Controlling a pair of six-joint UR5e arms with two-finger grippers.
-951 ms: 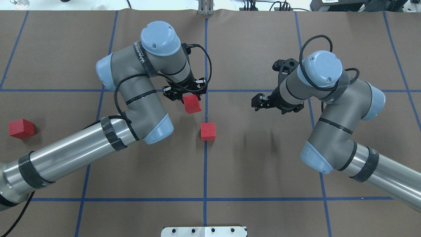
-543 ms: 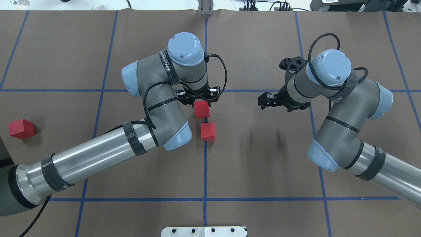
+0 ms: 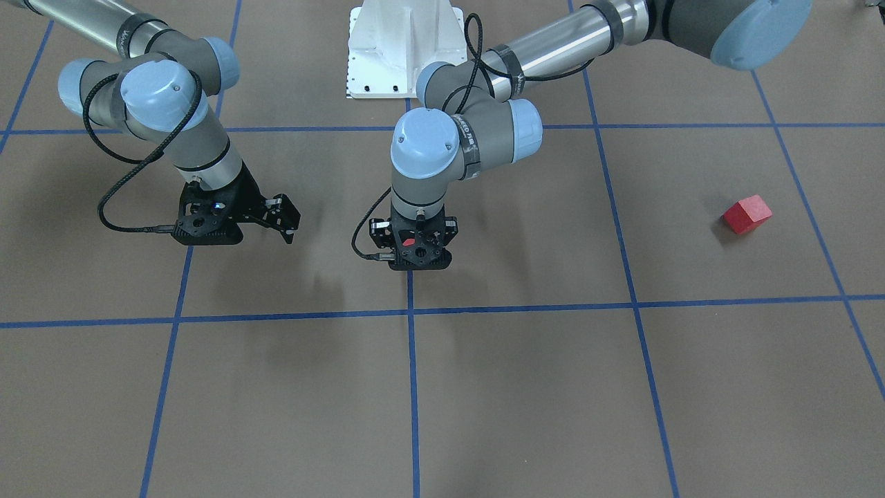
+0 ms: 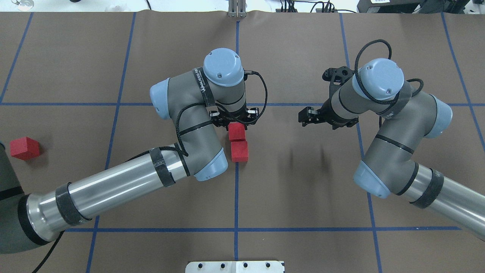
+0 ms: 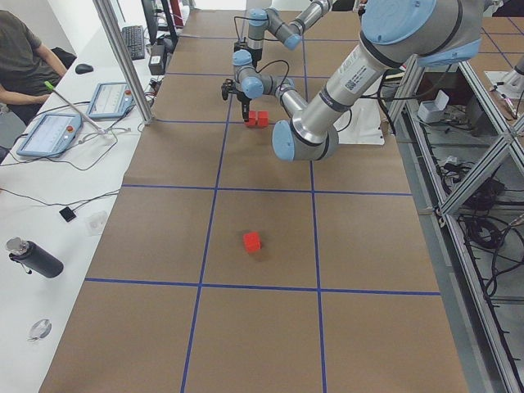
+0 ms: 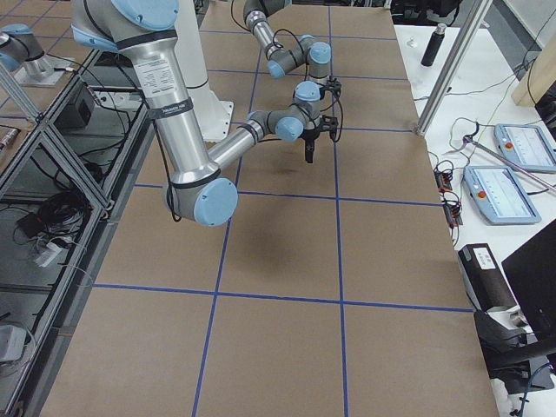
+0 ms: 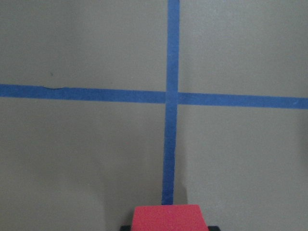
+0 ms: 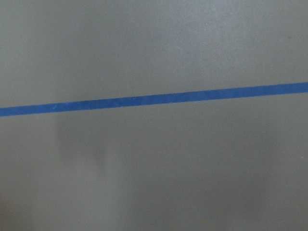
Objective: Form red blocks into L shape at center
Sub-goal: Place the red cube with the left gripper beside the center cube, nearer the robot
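Stood at the second of three placements. Found the first block (image 4: 239, 151) lying on the middle tape line (image 4: 236, 189) at the center (image 4: 252, 168). Gripped the second block (image 4: 237, 132) in the left gripper (image 4: 236, 126), fingers closed on its sides, directly beyond the first along the same line. From overhead, looked edge to edge with it or very nearly so; could not tell whether actually touching, nor whether already down on the table (image 4: 303, 197). Showed in the left wrist view as a red face at the bottom edge, centred on the tape, short of the crossing. Held the right gripper (image 4: 307, 115) well off to the side over bare table near a cross line, carrying nothing visible; its fingers stood wide open. Found the third block (image 4: 24, 148) far out on the left side, alone, well apart from the pair.

Judged the next move: settle flat and square against the first block, spread the fingers without dragging, rise straight up. Then fetch the third block and set it beside one end of the pair, off the line, to make the corner. Called for care not to nudge the resting block on release.
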